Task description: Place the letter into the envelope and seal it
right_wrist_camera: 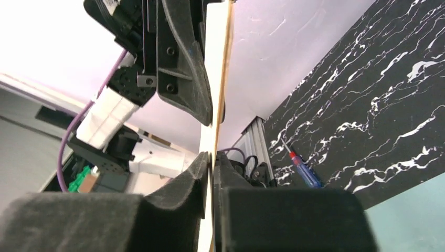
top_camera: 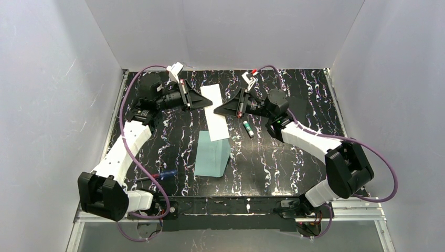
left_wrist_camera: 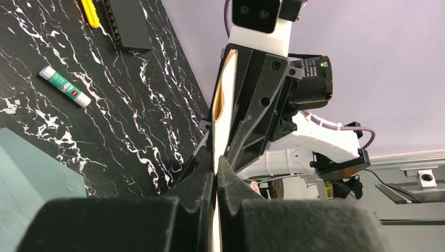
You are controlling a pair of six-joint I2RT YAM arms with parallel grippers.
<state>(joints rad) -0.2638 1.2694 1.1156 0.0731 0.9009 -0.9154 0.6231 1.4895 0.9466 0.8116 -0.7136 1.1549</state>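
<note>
letter [top_camera: 218,126] lifted just beyond the envelope [top_camera: 211,156], near end overlapping its far edge (pale side up) | left gripper [top_camera: 204,103] clamped on letter's left edge | right gripper [top_camera: 215,110] clamped on its right edge | glue stick [top_camera: 248,128] right of the envelope

Black marbled table [top_camera: 294,157] with teal envelope [top_camera: 211,155], glue stick [top_camera: 248,128], blue screwdriver [top_camera: 160,176].
</note>
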